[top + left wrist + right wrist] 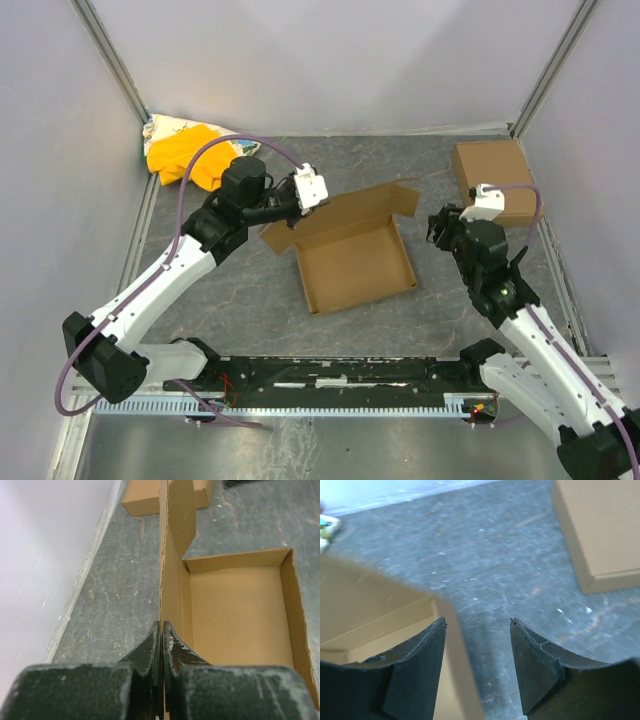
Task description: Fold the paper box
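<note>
Plain brown corrugated cardboard box (355,262) sits mid-table (220,300), open side up, long axis skewed toward the far-right corner. Left gripper (161,630) pinches its raised back flap (345,208); right gripper (477,625) gapes wide, empty.

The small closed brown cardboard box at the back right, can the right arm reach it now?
Probably yes: the right arm, jaws open, sits beside the small closed brown cardboard box, only bare grey tabletop between them.
</note>
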### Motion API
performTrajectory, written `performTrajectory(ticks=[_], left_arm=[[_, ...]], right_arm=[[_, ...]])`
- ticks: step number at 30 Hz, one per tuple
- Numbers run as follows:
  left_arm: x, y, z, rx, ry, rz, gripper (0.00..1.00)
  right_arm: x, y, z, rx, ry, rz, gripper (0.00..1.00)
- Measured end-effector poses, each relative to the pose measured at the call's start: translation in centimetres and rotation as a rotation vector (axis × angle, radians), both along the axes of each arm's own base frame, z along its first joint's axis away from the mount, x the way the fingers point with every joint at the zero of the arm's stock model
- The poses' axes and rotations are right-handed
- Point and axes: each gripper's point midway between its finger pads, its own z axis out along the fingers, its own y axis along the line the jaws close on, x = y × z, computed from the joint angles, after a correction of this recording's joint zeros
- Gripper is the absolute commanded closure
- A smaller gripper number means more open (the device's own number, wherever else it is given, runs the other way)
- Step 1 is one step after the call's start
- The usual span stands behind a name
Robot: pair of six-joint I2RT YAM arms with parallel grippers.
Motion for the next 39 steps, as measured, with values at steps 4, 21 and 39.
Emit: performTrajectory(ticks=[4,21,39], left_arm=[[-1.9,-0.7,-0.3,0.072,-0.014,-0.072,0.97],[-1.8,-0.3,-3.2,0.114,-0.068,-0.039,0.97],[-2.6,-0.6,-2.6,0.057,-0.078,-0.017,0.97]], right_arm=[[1.0,-1.6,-0.7,-0.06,0.121,-0.121,0.39],[-0.6,2.6,-7.1,-0.032,0.458,0.11,0.51],[-1.7,7.6,-7.3,0.142,0.469,0.343,0.57]])
